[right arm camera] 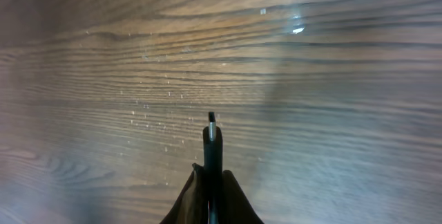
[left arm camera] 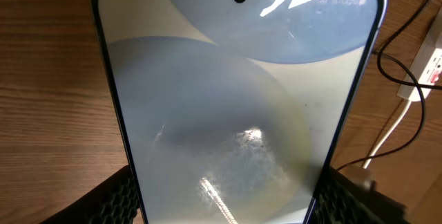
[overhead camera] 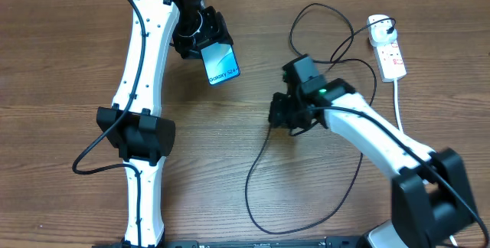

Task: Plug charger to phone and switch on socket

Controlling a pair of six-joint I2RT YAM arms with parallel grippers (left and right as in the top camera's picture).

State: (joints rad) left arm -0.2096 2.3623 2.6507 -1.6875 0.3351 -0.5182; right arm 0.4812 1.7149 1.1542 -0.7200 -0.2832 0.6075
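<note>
- My right hand [right arm camera: 210,191] is pinched shut on the one plug [right arm camera: 212,128]. Its metal tip sticks straight out past my fingertips, in line with the hand, over bare bench [right arm camera: 331,79].
- My left hand [overhead camera: 203,40] is closed on the one phone [left arm camera: 228,99], a finger [left arm camera: 114,200] on each long edge around the middle.
- The phone's long axis runs straight away from that hand. The camera-hole end is farthest out and the screen faces my left wrist camera.
- From overhead the phone slants down and to the right, toward my right hand but well apart from it.
- One black cable [overhead camera: 256,175] loops over the bench on its way back to the one white adapter [overhead camera: 379,24].
- The adapter sits at the far end of the one power strip [overhead camera: 392,58], whose white cord [overhead camera: 400,102] trails back alongside my right arm.
</note>
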